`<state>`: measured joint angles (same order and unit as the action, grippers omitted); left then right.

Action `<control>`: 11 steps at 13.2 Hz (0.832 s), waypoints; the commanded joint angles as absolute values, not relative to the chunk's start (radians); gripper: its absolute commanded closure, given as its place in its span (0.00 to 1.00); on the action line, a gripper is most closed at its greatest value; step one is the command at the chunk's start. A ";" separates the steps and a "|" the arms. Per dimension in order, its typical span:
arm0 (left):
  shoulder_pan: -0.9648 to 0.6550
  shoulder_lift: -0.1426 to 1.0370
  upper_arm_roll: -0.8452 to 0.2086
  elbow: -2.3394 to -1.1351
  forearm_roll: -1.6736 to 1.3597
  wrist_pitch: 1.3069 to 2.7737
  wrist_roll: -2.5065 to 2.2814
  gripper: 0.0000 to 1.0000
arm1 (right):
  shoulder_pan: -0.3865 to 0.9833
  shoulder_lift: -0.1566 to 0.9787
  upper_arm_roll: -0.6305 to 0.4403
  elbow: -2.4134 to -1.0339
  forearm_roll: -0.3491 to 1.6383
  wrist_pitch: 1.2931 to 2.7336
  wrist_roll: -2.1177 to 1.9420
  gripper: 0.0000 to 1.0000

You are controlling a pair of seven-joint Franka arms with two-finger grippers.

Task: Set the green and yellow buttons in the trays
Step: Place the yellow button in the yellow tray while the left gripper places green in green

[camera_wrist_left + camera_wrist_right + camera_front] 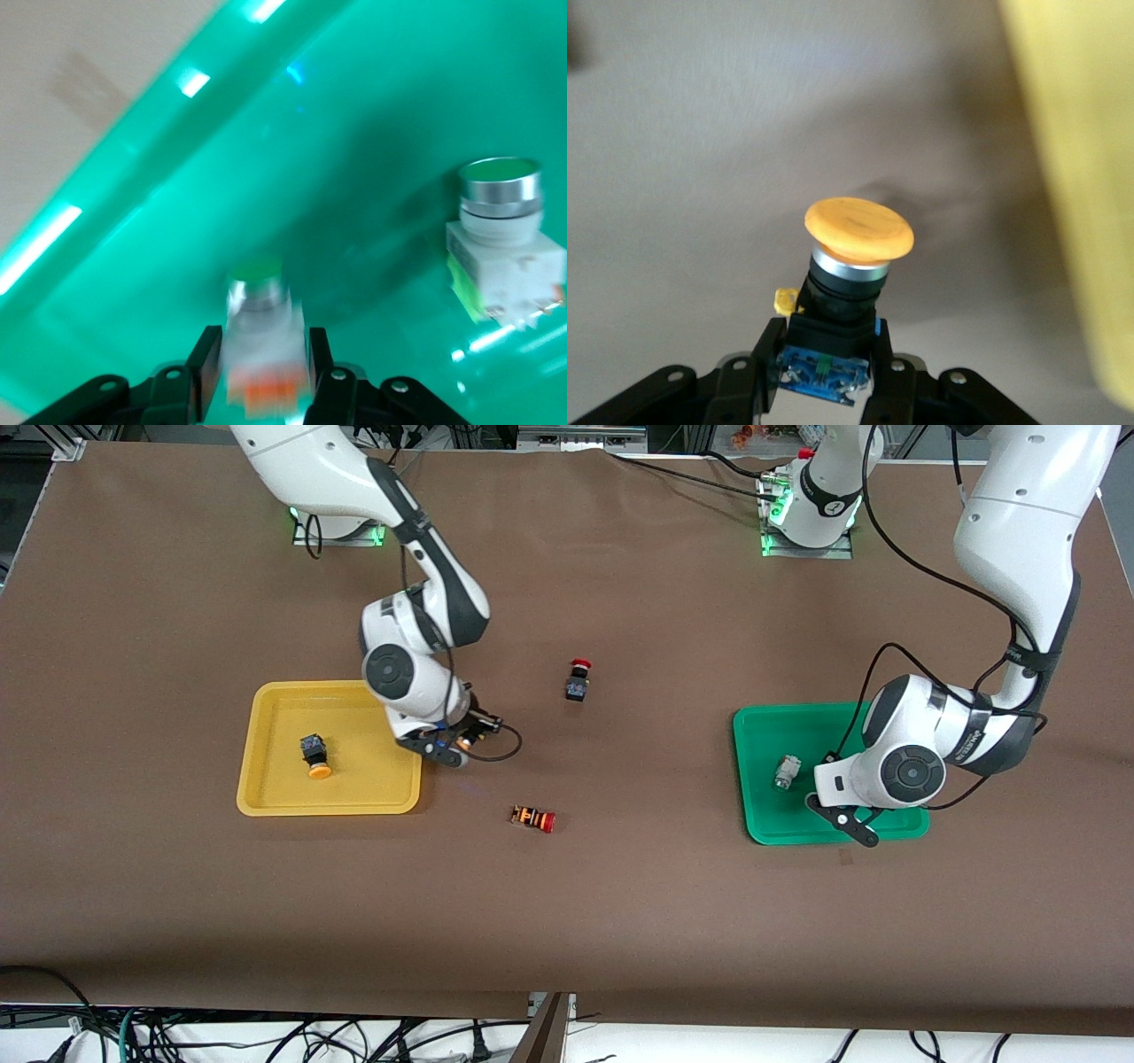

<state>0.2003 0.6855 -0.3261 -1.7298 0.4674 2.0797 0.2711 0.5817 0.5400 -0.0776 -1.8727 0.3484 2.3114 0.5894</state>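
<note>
My right gripper (456, 744) (824, 341) is shut on the black body of a yellow-capped button (467, 737) (858, 228). It holds the button over the table, just beside the yellow tray (372, 784) (1090, 177), on the side toward the left arm's end. A second yellow-capped button (314, 755) lies in that tray. My left gripper (846, 819) (257, 354) is low over the green tray (771, 824) (133, 221). Its fingers stand slightly open around a white green-tipped button (259, 328), which shows blurred between them. Another green-tipped button (787, 771) (500, 239) stands in the same tray.
A black switch with a red cap (578, 680) stands mid-table. An orange-striped switch with a red cap (533, 818) lies nearer the front camera, between the two trays. Brown table cover lies all around.
</note>
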 commanded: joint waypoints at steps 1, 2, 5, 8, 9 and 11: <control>0.216 0.638 -0.348 -1.761 0.489 2.100 0.290 0.00 | 0.581 0.480 -0.214 -1.874 0.354 2.162 0.308 0.76; 0.218 0.612 -0.357 -1.758 0.488 2.100 0.291 0.00 | 0.581 0.482 -0.272 -1.885 0.353 2.151 0.193 0.74; 0.213 0.452 -0.406 -1.730 0.387 2.016 0.282 0.00 | 0.571 0.515 -0.322 -1.928 0.368 2.180 0.077 0.58; 0.210 0.411 -0.468 -1.513 0.298 1.756 0.268 0.00 | 0.554 0.540 -0.324 -1.930 0.413 2.194 0.087 0.47; 0.212 0.411 -0.475 -1.440 0.270 1.674 0.265 0.00 | 0.548 0.532 -0.325 -1.924 0.413 2.191 0.094 0.22; 0.164 0.335 -0.437 -1.416 0.227 1.591 0.235 0.00 | 0.546 0.502 -0.334 -1.882 0.407 2.172 0.126 0.02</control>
